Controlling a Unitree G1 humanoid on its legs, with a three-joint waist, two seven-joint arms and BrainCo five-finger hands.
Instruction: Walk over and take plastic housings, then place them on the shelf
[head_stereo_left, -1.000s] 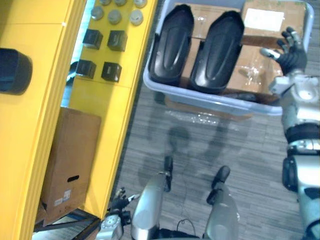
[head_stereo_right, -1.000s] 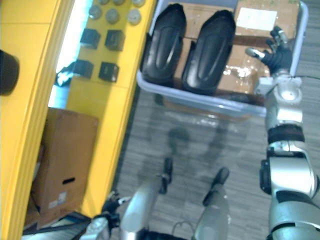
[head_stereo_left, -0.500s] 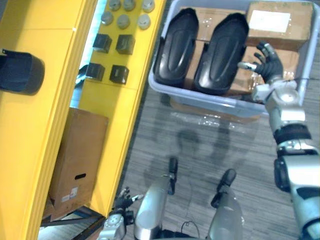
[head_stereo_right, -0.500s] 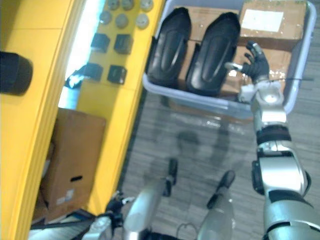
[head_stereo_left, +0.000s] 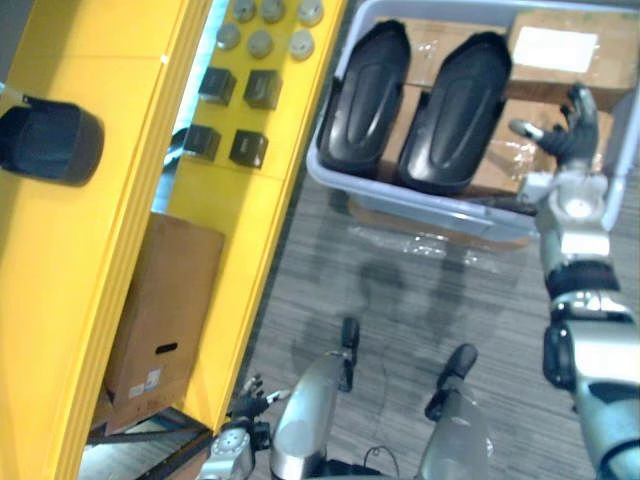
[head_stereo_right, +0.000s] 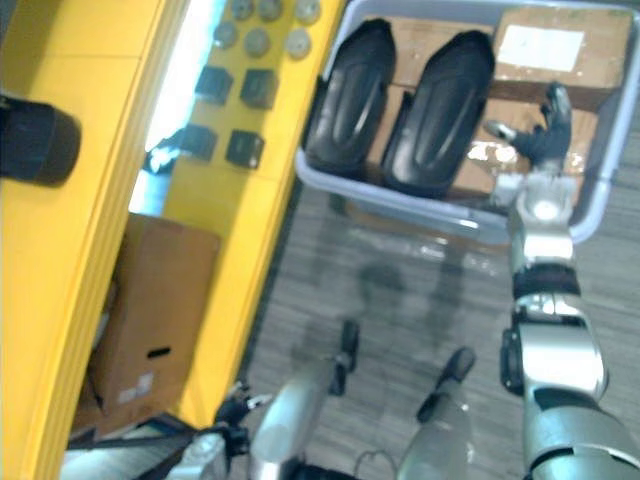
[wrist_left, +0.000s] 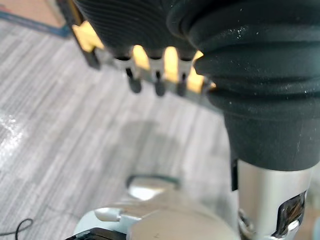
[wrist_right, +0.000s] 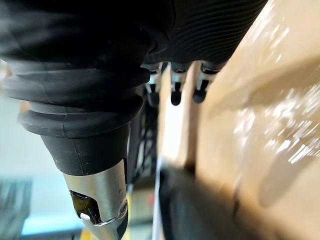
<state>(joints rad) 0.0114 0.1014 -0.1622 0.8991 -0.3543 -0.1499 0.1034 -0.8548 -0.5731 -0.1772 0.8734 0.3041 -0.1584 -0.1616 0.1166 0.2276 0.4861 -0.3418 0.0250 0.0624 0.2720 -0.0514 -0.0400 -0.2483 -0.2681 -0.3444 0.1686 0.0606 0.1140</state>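
Low at the robot's left side, the left hand (head_stereo_left: 238, 410) shows beside the foot of the yellow shelf (head_stereo_left: 250, 240). It is open. A brown cardboard box (head_stereo_left: 160, 310) with a hand slot sits on the shelf, a strip of yellow between it and the grey floor (head_stereo_left: 400, 290). On the shelf lie small black cubes (head_stereo_left: 248, 148) and, beyond them, grey round discs (head_stereo_left: 260, 42).

To the right of the shelf stands a pale plastic bin (head_stereo_left: 420, 202). In it the two plastic housings lie side by side, one (head_stereo_left: 366, 95) nearer the shelf and the other (head_stereo_left: 457, 110) just to its right. Each is a long, matte black, rounded shell with a raised oval panel down its middle. Both rest on brown taped parcels (head_stereo_left: 560, 45). The right hand (head_stereo_left: 568, 135) hovers over the parcels just right of the housings. Its fingers are straight and spread, thumb out, holding nothing.
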